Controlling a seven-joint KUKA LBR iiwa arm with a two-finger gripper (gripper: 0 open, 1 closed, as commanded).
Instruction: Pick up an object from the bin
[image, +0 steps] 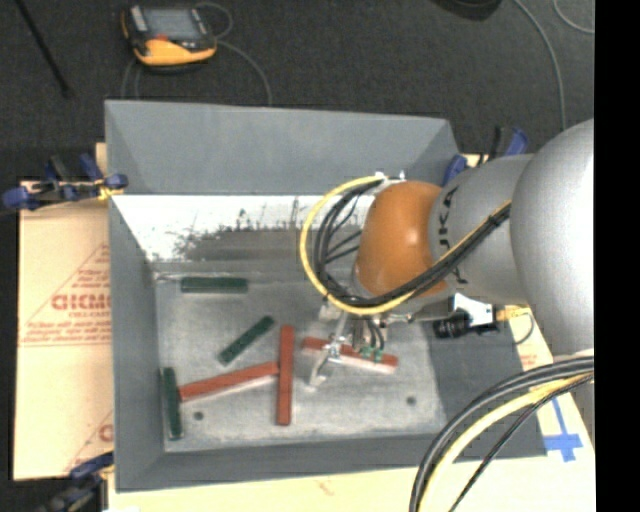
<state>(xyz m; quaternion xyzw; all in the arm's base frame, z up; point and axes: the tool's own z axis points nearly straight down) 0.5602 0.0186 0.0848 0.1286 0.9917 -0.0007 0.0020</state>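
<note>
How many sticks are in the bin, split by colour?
Green sticks: 3 (near the back wall, slanted mid-floor, left front)
Red sticks: 3 (slanted low on the floor, lengthwise in the middle, under the gripper at right)
Total: 6

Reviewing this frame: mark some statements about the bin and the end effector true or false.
1. The end effector is over a red stick on the right of the bin floor. True.
2. Every stick in the bin is red. False: three are green and three are red.
3. The green stick by the left wall lies near the front corner. True.
4. The green stick at the back left touches the end effector. False: it lies well apart, to the left of it.
</note>
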